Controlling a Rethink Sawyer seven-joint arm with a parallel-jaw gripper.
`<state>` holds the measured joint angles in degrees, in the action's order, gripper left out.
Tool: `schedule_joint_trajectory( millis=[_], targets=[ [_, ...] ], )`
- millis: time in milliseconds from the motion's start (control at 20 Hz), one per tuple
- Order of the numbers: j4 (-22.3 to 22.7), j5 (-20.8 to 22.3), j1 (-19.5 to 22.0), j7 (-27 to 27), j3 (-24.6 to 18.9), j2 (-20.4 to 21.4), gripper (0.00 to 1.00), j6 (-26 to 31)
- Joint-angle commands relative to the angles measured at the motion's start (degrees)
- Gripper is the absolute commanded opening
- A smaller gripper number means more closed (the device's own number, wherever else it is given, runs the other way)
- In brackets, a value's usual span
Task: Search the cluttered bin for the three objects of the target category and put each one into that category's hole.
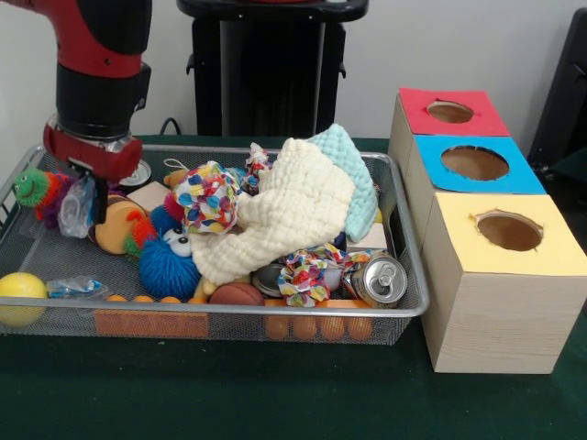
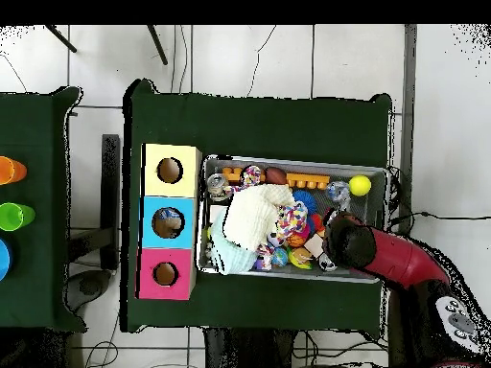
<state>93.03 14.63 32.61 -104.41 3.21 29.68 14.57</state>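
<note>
The wire mesh bin stands on the green table; it also shows in the overhead view. My gripper is low over the bin's left end and shut on the top of a crumpled see-through bottle, which hangs upright in front of a green caterpillar toy. A second see-through bottle lies on the bin floor beside a yellow ball; it also shows from overhead. A third bottle is hidden. The blue-surround hole is the middle one in the wooden box right of the bin.
A white cloth and a pale blue cloth cover the bin's middle. A drink can, a fuzzy blue ball and patterned fabric toys lie around them. The red hole and the yellow hole flank the blue one.
</note>
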Motion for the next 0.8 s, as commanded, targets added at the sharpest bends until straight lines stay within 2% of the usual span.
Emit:
schedule_joint_trajectory(
  millis=[50, 350, 800],
  targets=[
    [4.83, -1.6, 0.07, -4.74, -7.57, 4.02, 0.0, 1.66],
    [5.6, -0.41, -1.2, -4.33, -7.86, 6.3, 0.0, 0.87],
    [6.37, -4.17, -4.84, -6.98, -6.52, 9.49, 0.0, 7.59]
  ],
)
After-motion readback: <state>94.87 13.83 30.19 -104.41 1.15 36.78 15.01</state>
